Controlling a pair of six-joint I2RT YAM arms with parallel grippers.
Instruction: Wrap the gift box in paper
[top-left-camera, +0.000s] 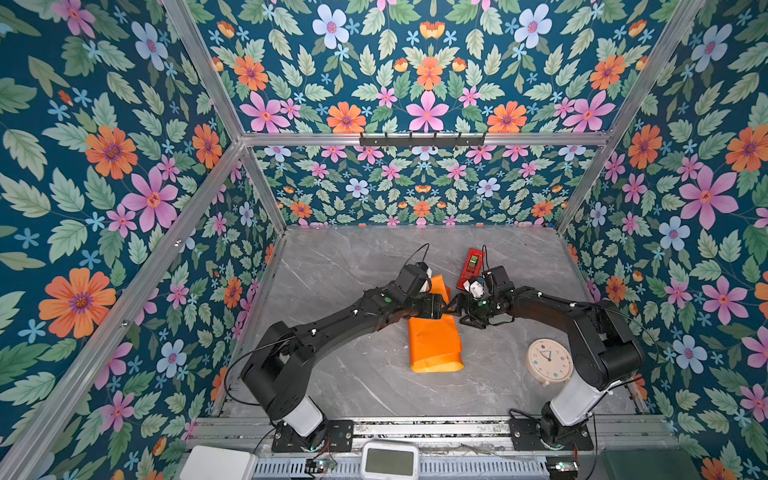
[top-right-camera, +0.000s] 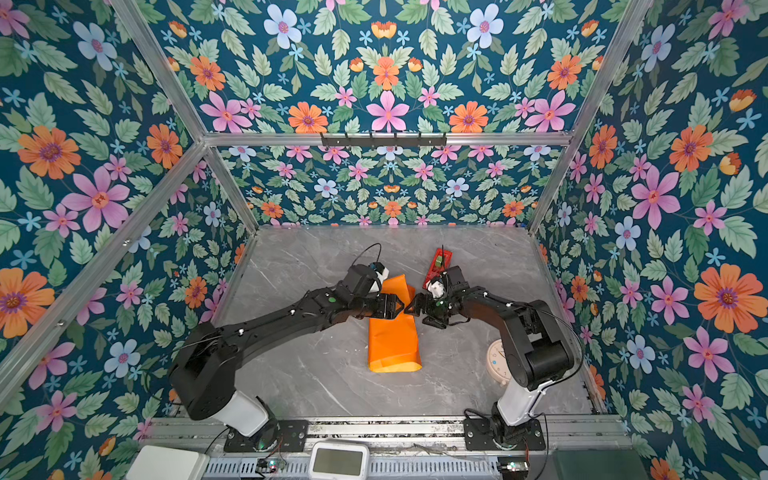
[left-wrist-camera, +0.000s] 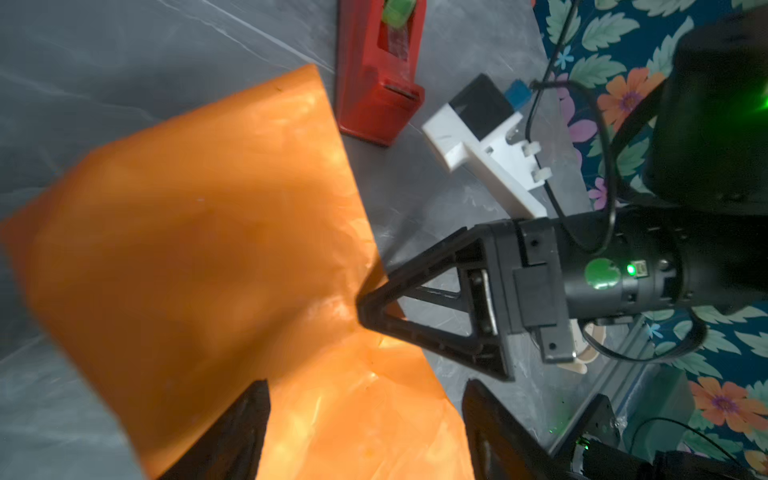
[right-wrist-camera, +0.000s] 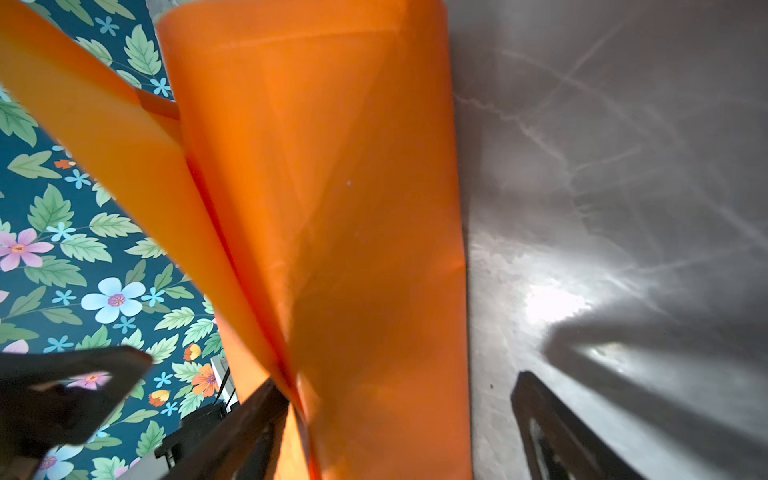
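Observation:
The paper (top-left-camera: 434, 345) lies orange side out as a long folded bundle in the middle of the table, seen in both top views (top-right-camera: 392, 345). Its far end stands up as a loose flap (left-wrist-camera: 199, 232). The gift box is hidden. My left gripper (top-left-camera: 441, 308) and right gripper (top-left-camera: 454, 309) meet tip to tip over the bundle's far part. In the left wrist view the left gripper (left-wrist-camera: 365, 432) is open, with paper lying between its spread fingers. In the right wrist view the right gripper (right-wrist-camera: 399, 432) is open too, straddling the paper's (right-wrist-camera: 332, 187) edge.
A red tape dispenser (top-left-camera: 471, 268) lies just behind the right gripper, close to the paper's flap. A cream round clock (top-left-camera: 548, 360) lies at the right, under the right arm. A white device (top-left-camera: 389, 460) sits past the table's front rail. Floral walls enclose the table.

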